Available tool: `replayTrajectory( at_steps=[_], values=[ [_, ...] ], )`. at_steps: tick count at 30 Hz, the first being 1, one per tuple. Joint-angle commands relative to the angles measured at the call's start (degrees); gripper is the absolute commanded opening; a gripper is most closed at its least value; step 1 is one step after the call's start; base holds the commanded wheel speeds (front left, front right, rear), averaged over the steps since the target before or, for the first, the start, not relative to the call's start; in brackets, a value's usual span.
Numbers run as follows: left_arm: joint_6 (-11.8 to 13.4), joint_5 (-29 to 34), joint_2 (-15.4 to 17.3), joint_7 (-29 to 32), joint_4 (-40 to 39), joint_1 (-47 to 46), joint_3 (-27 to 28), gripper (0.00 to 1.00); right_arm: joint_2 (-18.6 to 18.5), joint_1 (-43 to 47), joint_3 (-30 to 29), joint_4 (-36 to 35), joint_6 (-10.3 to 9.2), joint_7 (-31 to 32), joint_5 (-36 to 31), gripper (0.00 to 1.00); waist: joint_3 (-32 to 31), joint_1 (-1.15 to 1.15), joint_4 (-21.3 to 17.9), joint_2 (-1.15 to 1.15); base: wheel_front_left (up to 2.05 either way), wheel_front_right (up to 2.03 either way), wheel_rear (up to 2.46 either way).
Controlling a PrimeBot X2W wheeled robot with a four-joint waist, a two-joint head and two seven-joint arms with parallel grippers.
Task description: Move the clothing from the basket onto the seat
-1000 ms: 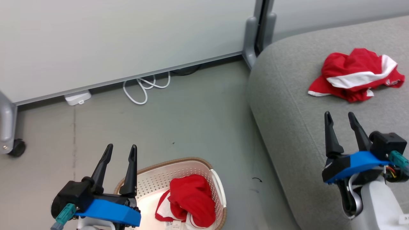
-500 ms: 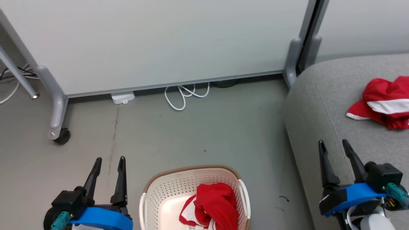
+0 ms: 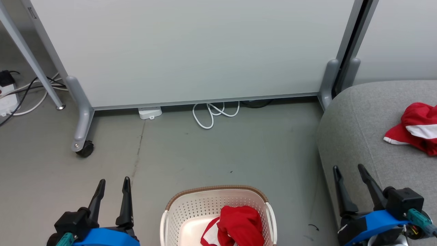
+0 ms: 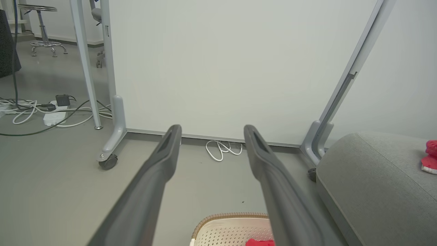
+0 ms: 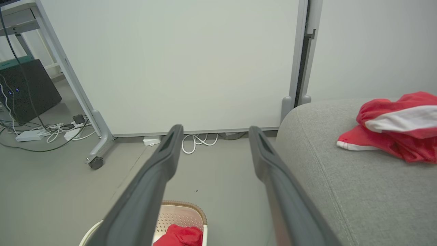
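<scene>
Bright even light, soft shadows, sharp

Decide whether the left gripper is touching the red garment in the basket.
Apart. The head view shows the left gripper, open, left of the basket, with bare floor and the basket wall between it and the red garment.

Grey floor (image 3: 211, 153): basket (image 3: 218, 188) stands at bottom centre, near the sofa (image 3: 362, 136) but apart from it. Cable coil (image 3: 213, 114) and white box (image 3: 150, 112) lie at the partition (image 3: 191, 51) base, castor (image 3: 84, 149) further left. Red garment (image 3: 414, 131) lies crumpled on the sofa.
</scene>
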Motion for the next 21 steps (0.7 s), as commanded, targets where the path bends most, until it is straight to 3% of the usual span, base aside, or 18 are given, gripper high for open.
replayTrajectory(
  at_steps=[1, 21],
  values=[
    [-0.07, 0.41, 0.10, -0.26, 0.05, 0.21, 0.19, 1.00, 0.00, 0.86, 0.16, -0.33, 0.03, 0.09, 0.26, 1.00, -0.01, 0.00, 0.00, 0.00, 0.00, 0.00, 0.00],
    [-0.07, 0.18, 0.33, -0.26, -0.24, -1.09, -0.07, 1.00, 0.00, 0.15, 1.84, -1.21, 0.03, 0.71, 1.91, 1.00, 1.02, 0.00, -0.42, 0.00, 0.00, 0.00, 0.00]
  ],
)
